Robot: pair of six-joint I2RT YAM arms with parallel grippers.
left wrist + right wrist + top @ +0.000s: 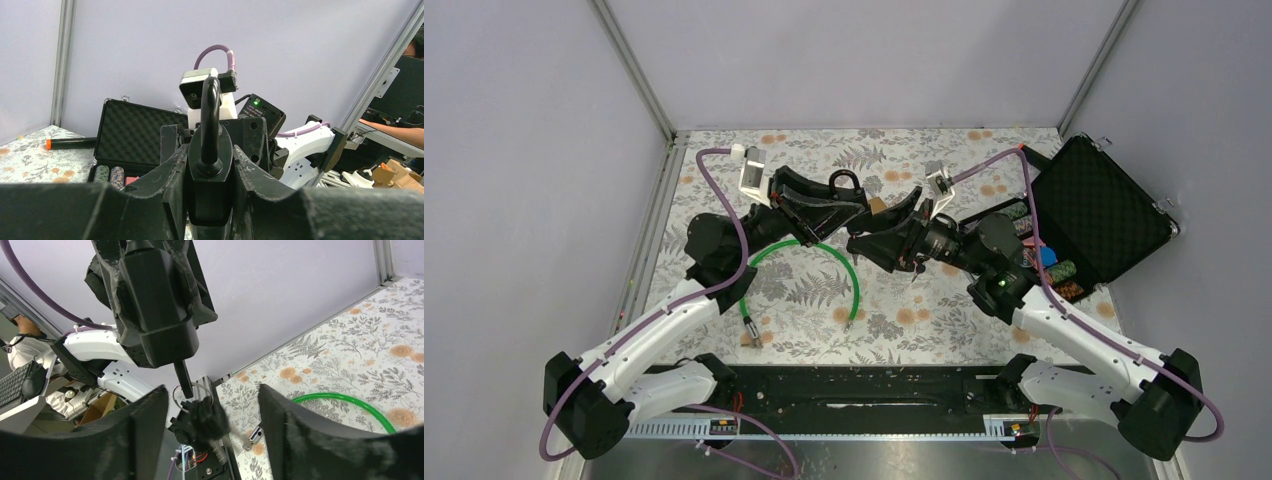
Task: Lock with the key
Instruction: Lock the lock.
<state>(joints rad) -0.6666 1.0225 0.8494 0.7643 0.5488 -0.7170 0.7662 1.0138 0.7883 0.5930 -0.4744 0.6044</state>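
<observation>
So the left gripper [210,192] has its jaws clamped on the body of the black padlock [210,150], one finger on each side. The shackle [210,107] sticks straight up out of the grip in the left wrist view. The whole thing is held up off the floral table [894,310], roughly mid-table toward the back. From the right wrist cam you're looking at the underside of the lock, and the key [182,377] pokes out of the bottom of it, with a ring and a little dark bunch of keys [200,421] dangling below. The right gripper [212,402] sits just beside the lock, pointed at that key end. Its jaws are spread wide and aren't pinching anything; the key bunch shows up in the gap between the two fingers [142,432]. I honestly can't tell whether it's actually between them or just further back. In the overhead view the two grippers meet nose to nose over the middle of the table. A green cable [849,275] loops on the cloth right under them. Off on the right side there's an open black case [1114,200] with poker chips [1064,272] stacked in it, well apart from the lock.
</observation>
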